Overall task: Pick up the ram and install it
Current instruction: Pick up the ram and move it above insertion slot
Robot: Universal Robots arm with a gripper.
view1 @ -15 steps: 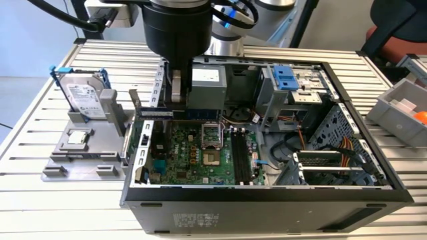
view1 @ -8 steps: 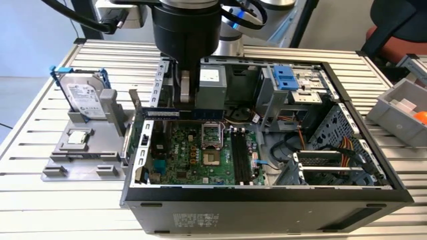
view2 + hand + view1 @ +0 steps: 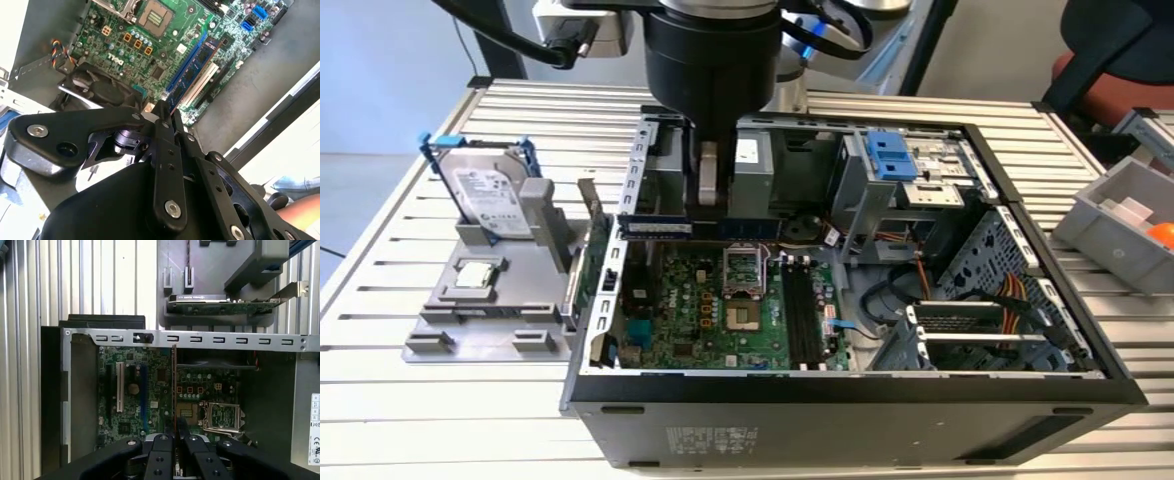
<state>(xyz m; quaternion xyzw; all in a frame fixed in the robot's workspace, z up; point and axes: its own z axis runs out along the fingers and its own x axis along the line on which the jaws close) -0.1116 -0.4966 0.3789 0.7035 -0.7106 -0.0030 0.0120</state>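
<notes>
Evidently mid-carry: the gripper (image 3: 707, 210), jaws clenched on the ram (image 3: 654, 226), hangs above the motherboard (image 3: 700, 300) edge inside the case (image 3: 854, 388); seating it likely calls for alignment with the slots (image 3: 798, 315).

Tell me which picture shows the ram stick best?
The exterior view: the ram hangs in the claw over the open computer case, long flat side toward the camera. The second wrist view shows it slanting away from the claw; the first wrist view shows its thin edge.
</notes>
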